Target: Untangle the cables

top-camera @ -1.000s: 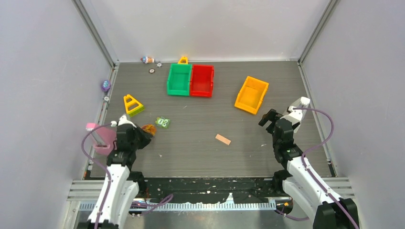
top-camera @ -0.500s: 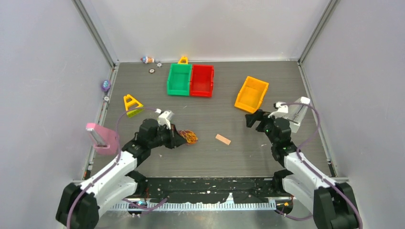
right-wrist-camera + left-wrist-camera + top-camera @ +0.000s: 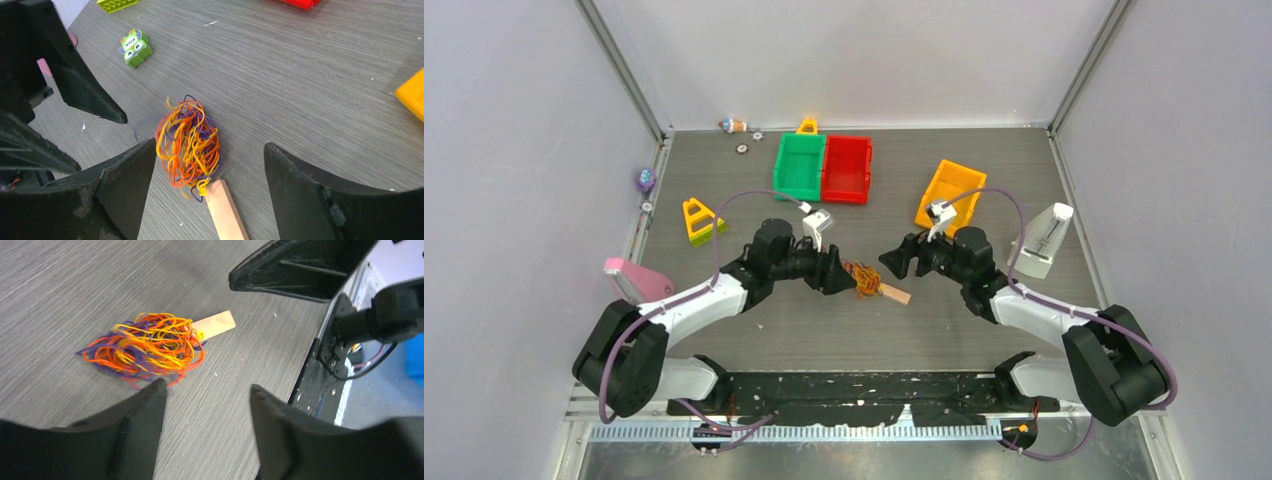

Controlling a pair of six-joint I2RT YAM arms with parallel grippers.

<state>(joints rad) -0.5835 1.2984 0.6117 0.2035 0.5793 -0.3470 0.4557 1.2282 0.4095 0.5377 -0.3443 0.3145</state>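
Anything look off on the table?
The cables lie in one tangled clump mid-table, touching one end of the stick. The yellow bin sits askew, apart from the green bin and red bin, which stand flush.

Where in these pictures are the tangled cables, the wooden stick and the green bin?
cables [image 3: 145, 342], left wrist view, middle of the tangle.
wooden stick [image 3: 226, 212], right wrist view, middle of its flat top.
green bin [image 3: 799, 165], top view, bare floor inside.

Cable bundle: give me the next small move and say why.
Probably lower the right gripper and close on one edge of the cables. They lie as one clump on the table, touching the wooden stick at its end; that gripper and the left gripper stand open beside it, holding nothing.
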